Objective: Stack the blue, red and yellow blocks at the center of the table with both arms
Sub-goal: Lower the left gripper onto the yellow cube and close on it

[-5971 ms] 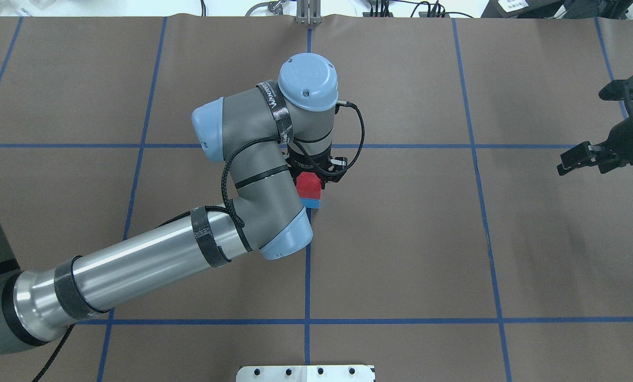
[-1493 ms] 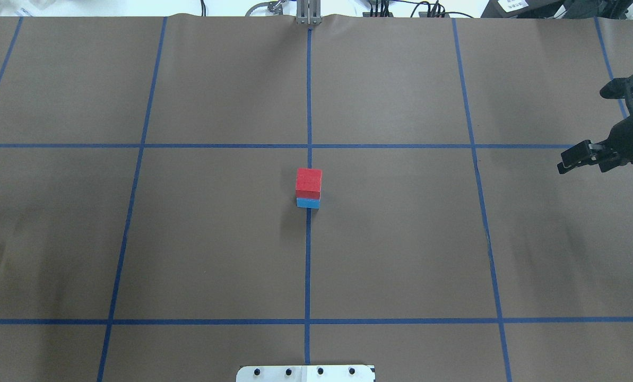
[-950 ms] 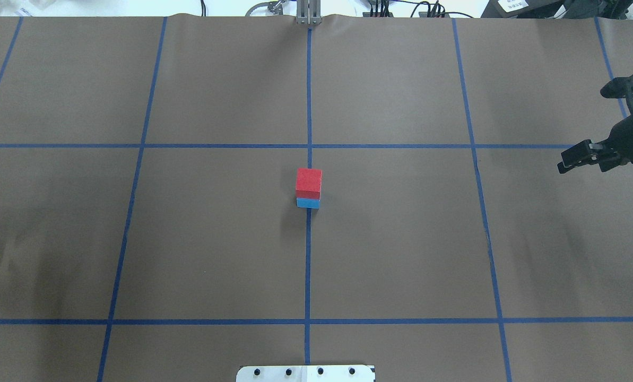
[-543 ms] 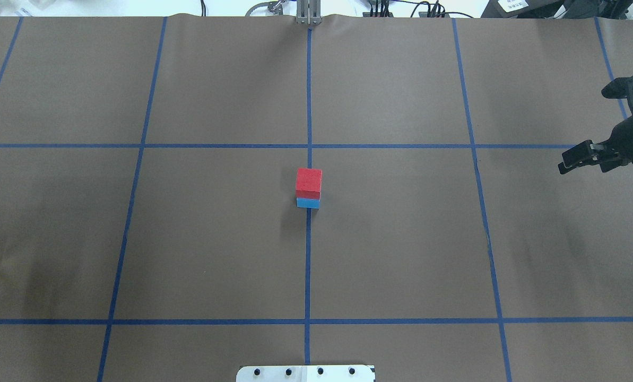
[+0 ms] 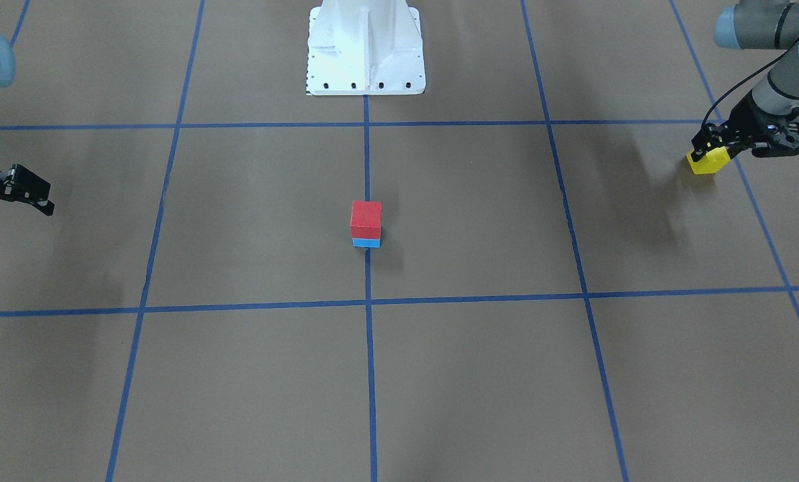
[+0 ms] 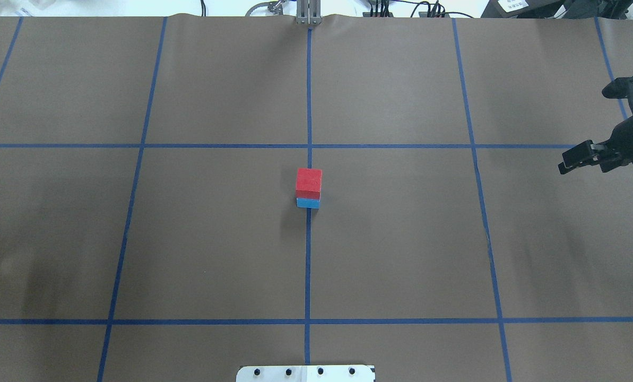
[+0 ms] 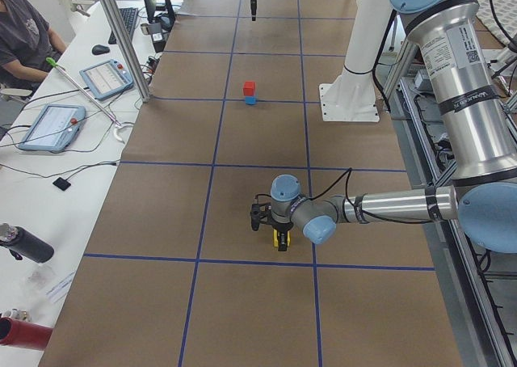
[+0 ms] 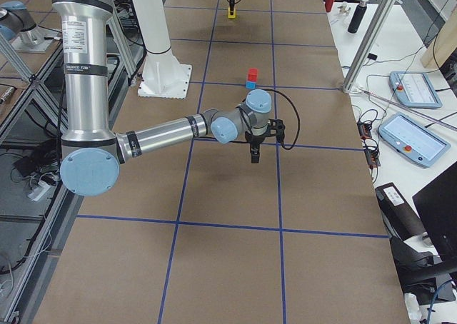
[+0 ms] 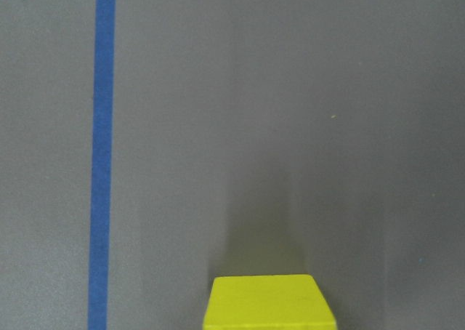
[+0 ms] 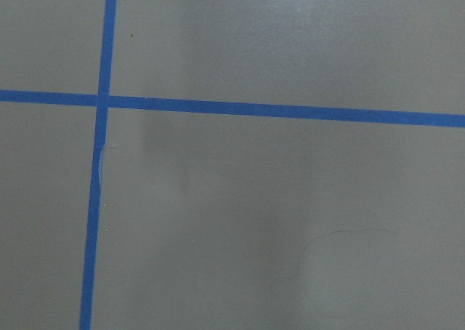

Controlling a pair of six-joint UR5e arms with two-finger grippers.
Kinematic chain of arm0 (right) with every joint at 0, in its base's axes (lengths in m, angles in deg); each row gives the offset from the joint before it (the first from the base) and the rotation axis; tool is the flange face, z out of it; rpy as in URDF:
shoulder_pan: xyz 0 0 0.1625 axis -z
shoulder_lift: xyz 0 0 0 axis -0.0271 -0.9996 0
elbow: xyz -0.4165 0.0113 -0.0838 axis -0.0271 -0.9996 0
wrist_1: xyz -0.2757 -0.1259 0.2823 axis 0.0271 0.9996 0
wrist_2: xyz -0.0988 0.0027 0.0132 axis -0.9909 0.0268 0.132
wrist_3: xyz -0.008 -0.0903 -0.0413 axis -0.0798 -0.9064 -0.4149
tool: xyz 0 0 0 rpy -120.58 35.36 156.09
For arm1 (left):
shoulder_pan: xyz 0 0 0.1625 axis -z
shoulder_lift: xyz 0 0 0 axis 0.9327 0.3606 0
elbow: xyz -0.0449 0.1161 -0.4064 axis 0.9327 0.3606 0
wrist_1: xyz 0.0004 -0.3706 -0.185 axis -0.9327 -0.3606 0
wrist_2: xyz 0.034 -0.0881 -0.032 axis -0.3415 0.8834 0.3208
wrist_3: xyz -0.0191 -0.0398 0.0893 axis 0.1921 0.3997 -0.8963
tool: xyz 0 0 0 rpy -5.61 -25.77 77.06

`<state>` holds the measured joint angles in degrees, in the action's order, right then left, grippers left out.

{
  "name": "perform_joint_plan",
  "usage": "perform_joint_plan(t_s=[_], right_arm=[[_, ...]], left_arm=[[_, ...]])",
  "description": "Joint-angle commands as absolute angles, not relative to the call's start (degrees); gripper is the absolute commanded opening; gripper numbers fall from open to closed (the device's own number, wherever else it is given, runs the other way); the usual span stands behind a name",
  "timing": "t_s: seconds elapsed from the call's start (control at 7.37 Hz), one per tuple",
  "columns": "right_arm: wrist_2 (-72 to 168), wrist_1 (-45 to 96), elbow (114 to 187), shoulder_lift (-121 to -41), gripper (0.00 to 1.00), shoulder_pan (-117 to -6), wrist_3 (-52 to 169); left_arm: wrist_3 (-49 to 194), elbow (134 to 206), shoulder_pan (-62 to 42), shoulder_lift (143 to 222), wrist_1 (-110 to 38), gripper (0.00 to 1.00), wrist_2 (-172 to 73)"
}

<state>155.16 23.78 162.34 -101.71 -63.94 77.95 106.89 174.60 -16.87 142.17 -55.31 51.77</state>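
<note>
Yellow block (image 5: 704, 164) sits under the left gripper (image 5: 712, 155), whose fingers come down on either side of it. Whether they press on it or stand just clear cannot be told, but the block rests on the brown table cover (image 6: 401, 239). In the left wrist view the block's top fills the middle of the bottom edge, with a blue tape line (image 9: 102, 155) running beside it. This spot is far out at the table's end on the robot's left, and the overhead view catches only a sliver of yellow at its left edge. The left arm (image 7: 388, 207) reaches out low over the table to get there.

Right gripper (image 5: 19, 209) hovers over the opposite end of the table with its fingers spread wide and nothing between them. Its wrist camera sees only bare cover and a crossing of tape.

At the table's centre the red block (image 6: 309, 181) stands squarely on the blue block (image 6: 308, 203), on the middle tape line and well apart from both grippers. The robot's white base (image 5: 366, 47) stands behind them.
</note>
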Motion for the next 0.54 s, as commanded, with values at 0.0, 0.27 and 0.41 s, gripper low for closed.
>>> perform_joint_plan(t_s=[0.0, 0.27, 0.41], right_arm=[[155.09, 23.78, 162.35, -101.54, 1.0, -63.87, 77.93], [155.09, 23.78, 162.09, -101.28, 1.0, -63.87, 77.93], [155.0, 23.78, 161.92, -101.19, 1.0, -63.87, 77.93]], left_arm=[[107.08, 175.03, -16.92, 142.06, -54.96, 0.0, 52.78], [106.91, 178.43, -16.92, 144.5, -51.55, 0.0, 56.48], [106.99, 184.38, -17.09, 148.43, -43.61, 0.0, 56.48]])
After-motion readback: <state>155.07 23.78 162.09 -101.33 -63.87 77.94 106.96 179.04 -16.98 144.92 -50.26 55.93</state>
